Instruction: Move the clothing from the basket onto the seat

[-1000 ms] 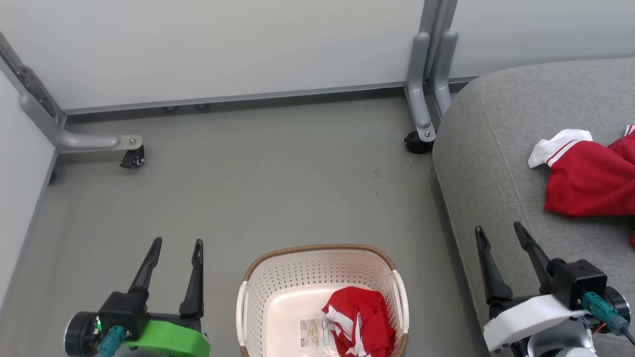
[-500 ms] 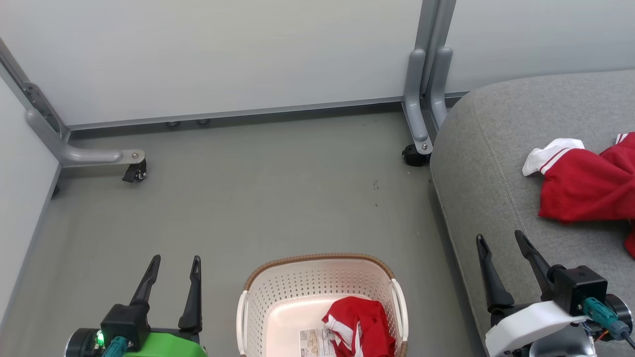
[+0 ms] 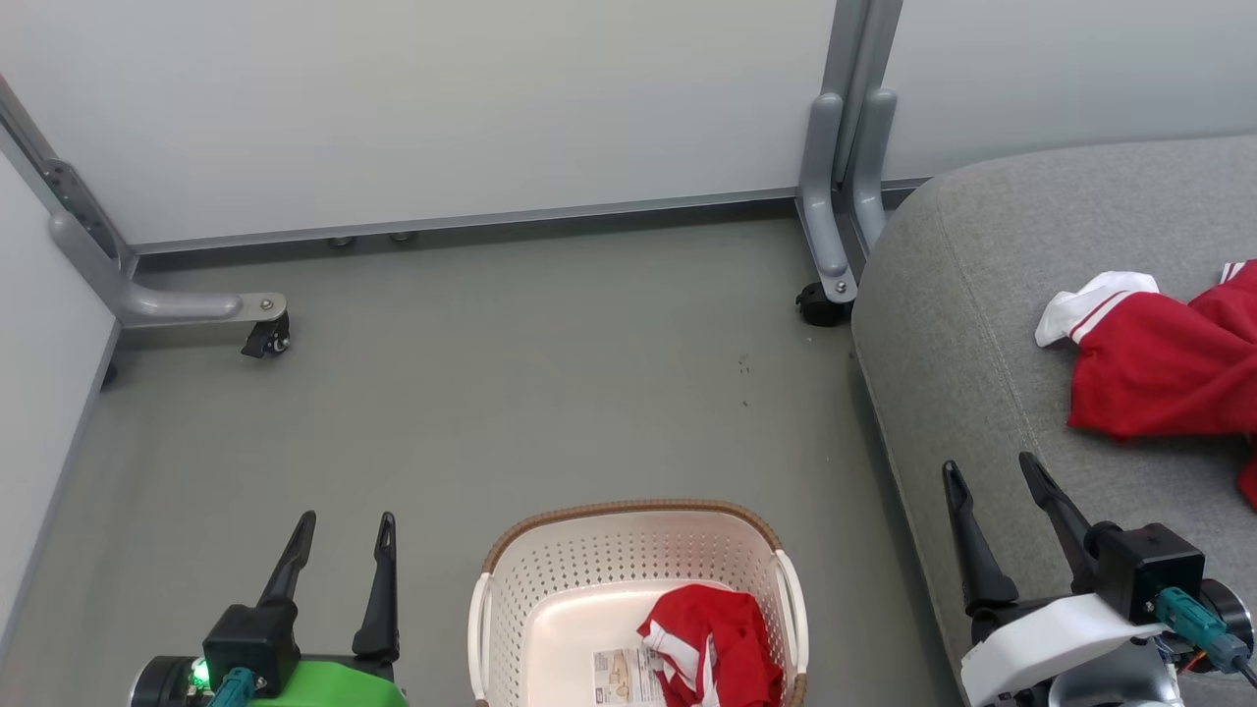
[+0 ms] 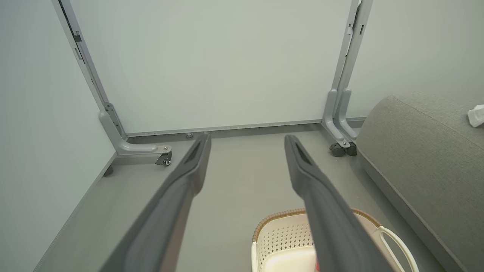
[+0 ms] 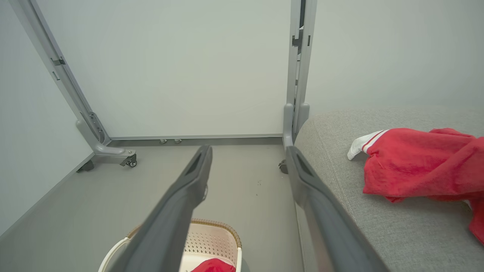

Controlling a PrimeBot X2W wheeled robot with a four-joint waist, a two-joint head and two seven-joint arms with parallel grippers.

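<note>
One red garment [image 3: 712, 643] is lying crumpled in the basket [image 3: 628, 550] (beside its paper label [image 3: 619, 678]), and a second garment [image 3: 1159, 363] is resting on the seat [image 3: 962, 324]. The left gripper [image 3: 349, 516] and right gripper [image 3: 988, 462] are hanging spread wide, grasping nothing, flanking the basket.

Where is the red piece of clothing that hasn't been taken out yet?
In the head view the red garment lies crumpled at bottom centre, in the right half of the basket, beside the paper label.
</note>
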